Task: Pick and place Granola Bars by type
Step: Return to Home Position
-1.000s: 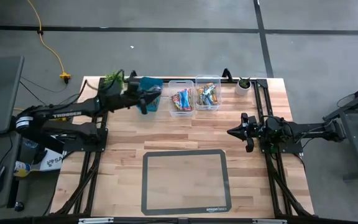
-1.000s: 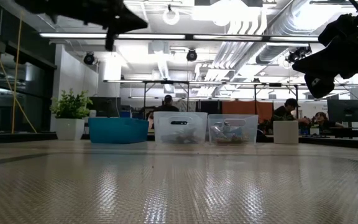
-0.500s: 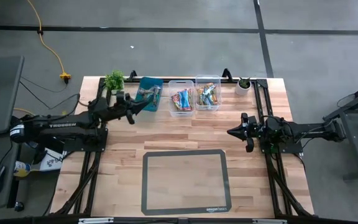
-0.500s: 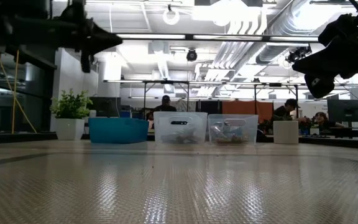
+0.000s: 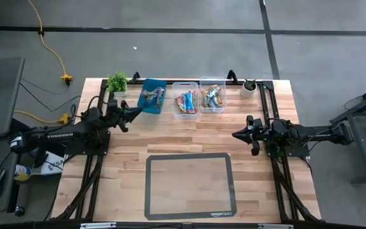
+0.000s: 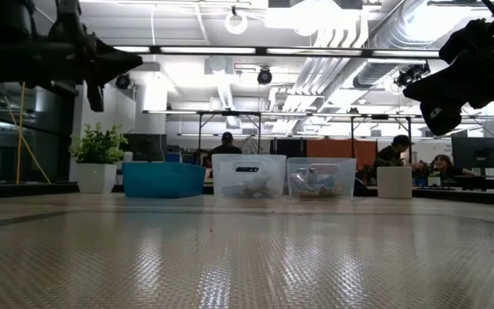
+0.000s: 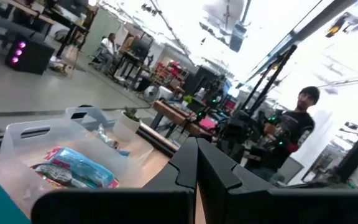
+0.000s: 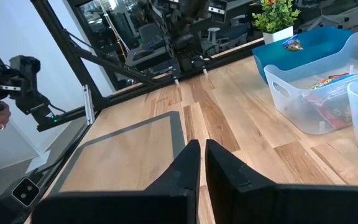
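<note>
The Granola Bars lie in three bins along the table's far edge. A few are in the teal bin (image 5: 152, 95), and more fill two clear bins (image 5: 185, 100) (image 5: 212, 95). My left gripper (image 5: 135, 113) hovers shut and empty above the table, left of the teal bin and a little nearer. In the left wrist view its fingers (image 7: 197, 163) point past a clear bin of bars (image 7: 61, 163). My right gripper (image 5: 237, 135) hovers shut and empty at the table's right, pointing left. The right wrist view shows it (image 8: 202, 163) with the bins (image 8: 328, 93) off to one side.
A green plant (image 5: 117, 81) stands at the far left corner and a small white pot (image 5: 249, 86) at the far right. A grey-framed mat (image 5: 189, 186) lies near the front edge. Bare wood lies between mat and bins. People sit in the room beyond.
My left gripper has drawn back from over the teal bin toward the table's left edge and sunk lower, staying shut with nothing in it. The bins and bars have not moved.
</note>
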